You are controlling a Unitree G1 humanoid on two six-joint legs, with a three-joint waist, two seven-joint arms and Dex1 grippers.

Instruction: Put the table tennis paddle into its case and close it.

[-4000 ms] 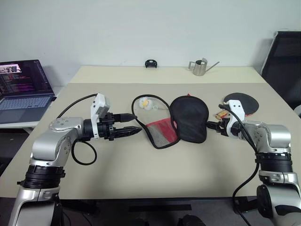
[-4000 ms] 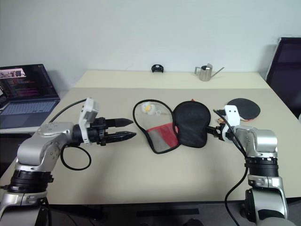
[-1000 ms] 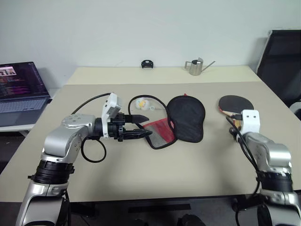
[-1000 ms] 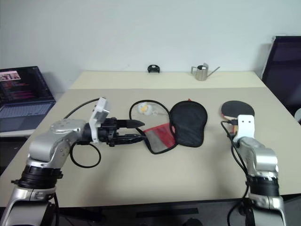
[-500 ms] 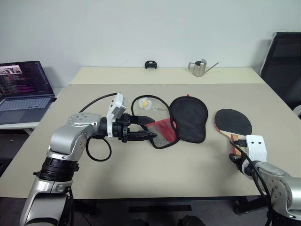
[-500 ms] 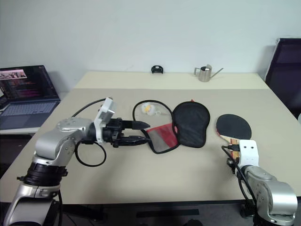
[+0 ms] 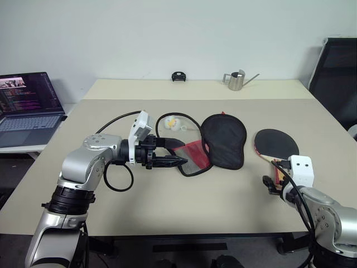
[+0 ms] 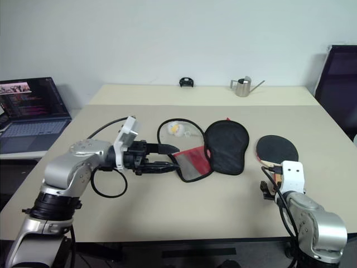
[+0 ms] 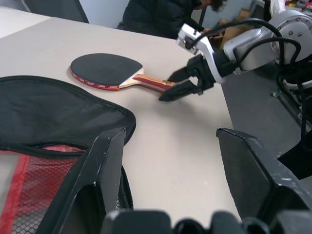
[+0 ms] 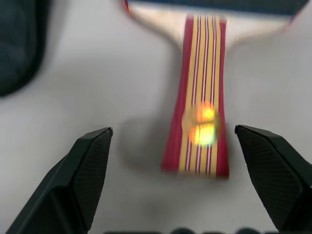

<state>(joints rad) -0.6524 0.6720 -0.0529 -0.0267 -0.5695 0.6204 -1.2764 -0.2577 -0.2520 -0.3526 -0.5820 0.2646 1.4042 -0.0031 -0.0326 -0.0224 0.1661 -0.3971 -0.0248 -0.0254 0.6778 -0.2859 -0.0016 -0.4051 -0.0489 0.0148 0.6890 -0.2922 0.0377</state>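
Note:
The table tennis paddle (image 7: 276, 144) lies flat on the table at the right, black blade away from me, striped handle (image 10: 199, 92) toward me. My right gripper (image 7: 271, 181) is open, and the handle's end sits loose between its spread fingertips (image 10: 92, 161). The case (image 7: 225, 139) lies unzipped in the middle, black half to the right, red mesh lining (image 7: 192, 156) to the left. My left gripper (image 7: 179, 152) hovers open over the lining's left edge, pointing toward the paddle, and holds nothing.
A small white and yellow object (image 7: 174, 123) lies inside the case's black loop. A laptop (image 7: 28, 106) stands off the table's left side. A metal pitcher (image 7: 237, 80) and a small black object (image 7: 178, 76) sit at the back edge. A black chair (image 7: 337, 72) stands at the right.
My right gripper drew the paddle toward the front edge by its handle, then opened and let go. The left arm has moved in over the case's lining.

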